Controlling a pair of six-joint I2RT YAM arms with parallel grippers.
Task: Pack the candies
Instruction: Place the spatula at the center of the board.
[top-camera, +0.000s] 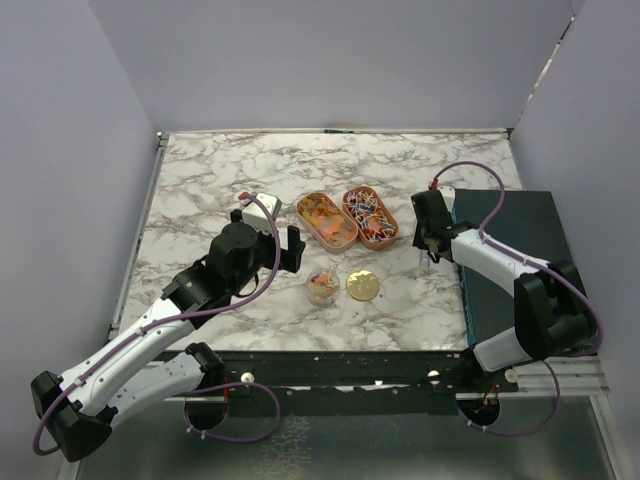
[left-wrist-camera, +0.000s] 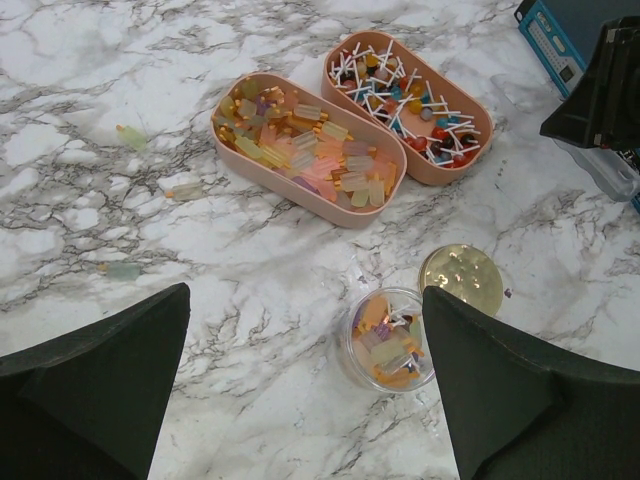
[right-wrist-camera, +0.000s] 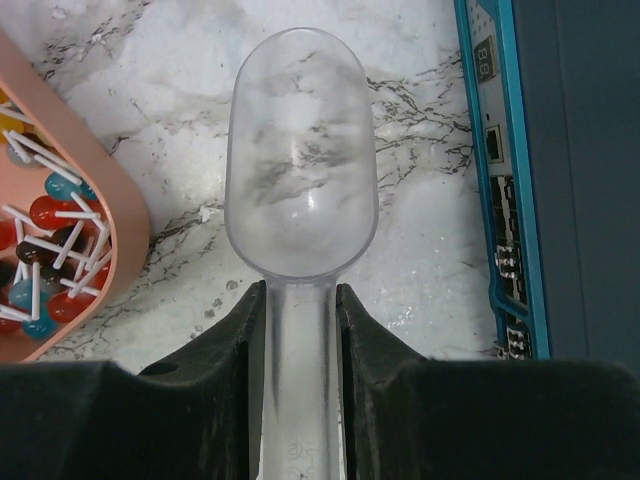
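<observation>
Candies (left-wrist-camera: 300, 150) sit in three spots. I see the orange-yellow ones in the left tray (left-wrist-camera: 292, 206) at the middle of the marble table (left-wrist-camera: 250, 290). Red, blue and white stick sweets (left-wrist-camera: 410, 100) fill the right tray (left-wrist-camera: 425, 172) just beside it. A mixed handful lies in a small clear jar (left-wrist-camera: 388, 340) nearer to me, with the gold lid (left-wrist-camera: 462, 275) flat just right of it. A few stray pieces (left-wrist-camera: 130, 135) lie left of the trays. My left gripper (left-wrist-camera: 306, 290) hangs left of the jar, spread wide, holding nothing. My right gripper (right-wrist-camera: 300, 295) is clamped on the handle of a clear scoop (right-wrist-camera: 300, 160), right of the trays, beside a teal box (right-wrist-camera: 560, 150).
</observation>
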